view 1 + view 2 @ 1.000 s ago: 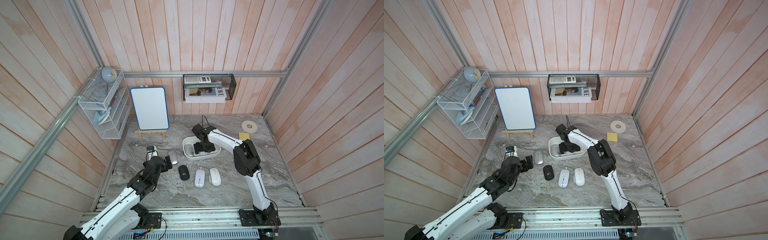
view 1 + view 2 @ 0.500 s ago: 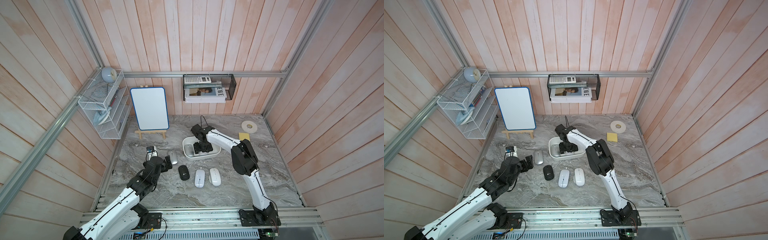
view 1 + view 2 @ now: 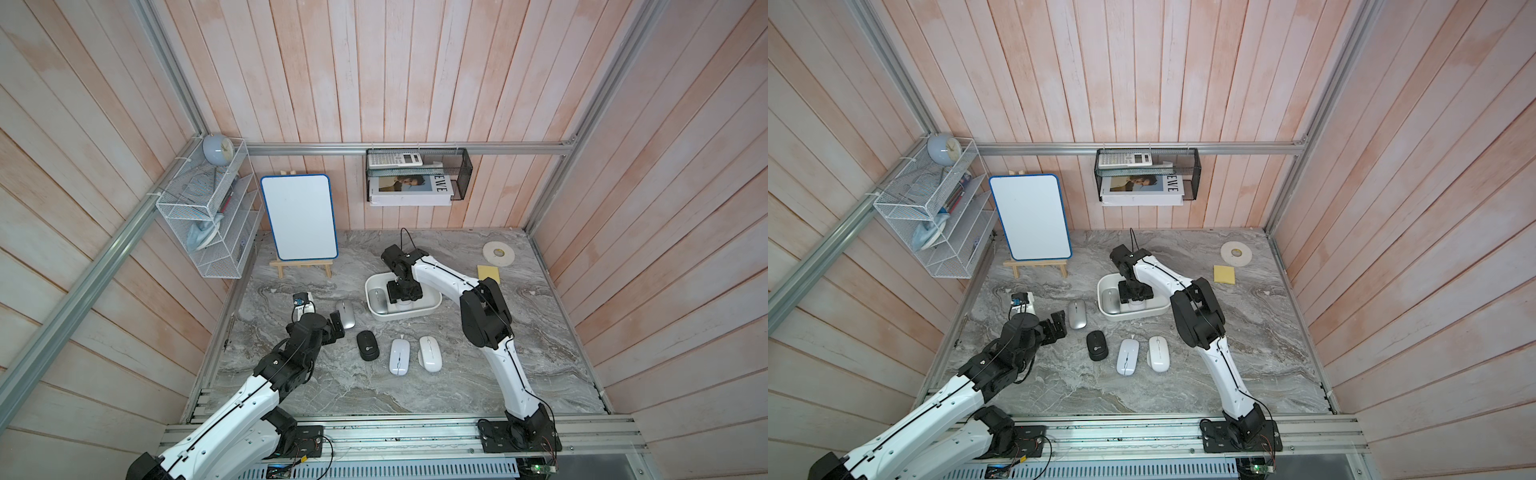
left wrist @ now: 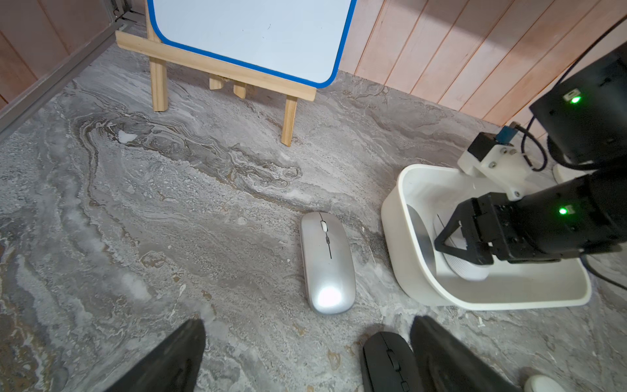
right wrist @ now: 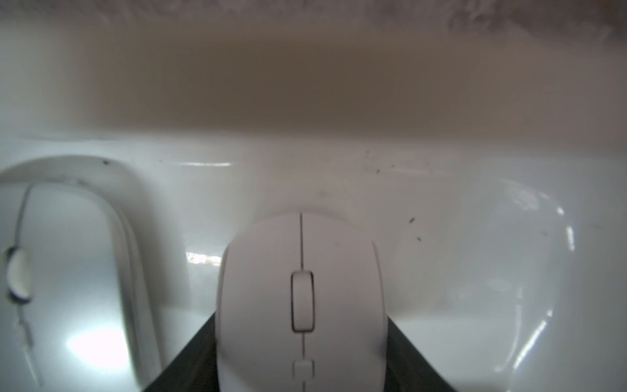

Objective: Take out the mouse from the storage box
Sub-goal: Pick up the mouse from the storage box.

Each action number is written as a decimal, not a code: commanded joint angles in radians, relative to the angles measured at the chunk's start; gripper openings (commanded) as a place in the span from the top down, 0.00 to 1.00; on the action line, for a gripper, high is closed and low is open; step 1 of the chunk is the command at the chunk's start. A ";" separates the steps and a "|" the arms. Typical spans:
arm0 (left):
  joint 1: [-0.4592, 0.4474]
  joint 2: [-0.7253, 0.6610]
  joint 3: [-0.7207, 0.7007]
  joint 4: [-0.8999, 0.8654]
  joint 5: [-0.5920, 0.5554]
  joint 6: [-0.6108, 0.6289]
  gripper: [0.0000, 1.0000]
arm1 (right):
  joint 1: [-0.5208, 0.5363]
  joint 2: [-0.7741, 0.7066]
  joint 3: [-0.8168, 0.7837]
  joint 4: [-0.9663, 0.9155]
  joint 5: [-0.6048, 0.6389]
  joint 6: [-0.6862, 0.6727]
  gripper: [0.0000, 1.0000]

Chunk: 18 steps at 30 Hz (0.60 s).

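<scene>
Top views, right arm: rises from the front rail, elbow raised, wrist bent down into the box [image 3: 434, 306]
Top views, right gripper [image 3: 404, 293]: low inside the box, covering most of a white mouse [image 3: 405, 305]; the grip can't be made out from up here
Top views, left arm: lies low over the table [image 3: 332, 386], left gripper [image 3: 337, 326] just beside a silver mouse [image 3: 345, 314], not touching it
Top views, in front of the box: a black mouse [image 3: 1097, 345] and two pale mice [image 3: 1127, 356] side by side on the table
Left wrist view, left gripper [image 4: 308, 336]: fingers spread wide, nothing between them
Left wrist view, right gripper [image 4: 454, 247]: down in the box [image 4: 403, 258], at the white mouse [image 4: 470, 269]
Right wrist view, fingers [image 5: 190, 366]: closed in against both flanks of the white mouse [image 5: 302, 298], holding it
Right wrist view, white mouse: plain matte shell, scroll wheel and a small button along the middle seam, inside the box
Right wrist view, other mouse [image 5: 68, 271]: lies in the box next to it, apart
</scene>
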 commanded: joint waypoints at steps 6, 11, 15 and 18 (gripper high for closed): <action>-0.004 0.000 -0.006 0.008 -0.007 0.004 0.00 | -0.022 0.086 0.111 -0.067 0.020 -0.024 0.31; -0.004 0.000 -0.006 0.009 -0.004 0.004 0.00 | -0.021 0.091 0.090 -0.060 0.027 -0.022 0.21; -0.004 0.001 -0.006 0.008 -0.005 0.003 0.00 | -0.021 0.091 0.079 -0.054 0.025 -0.021 0.24; -0.004 0.000 -0.007 0.008 -0.008 0.006 0.00 | -0.020 0.075 0.075 -0.051 0.029 -0.019 0.29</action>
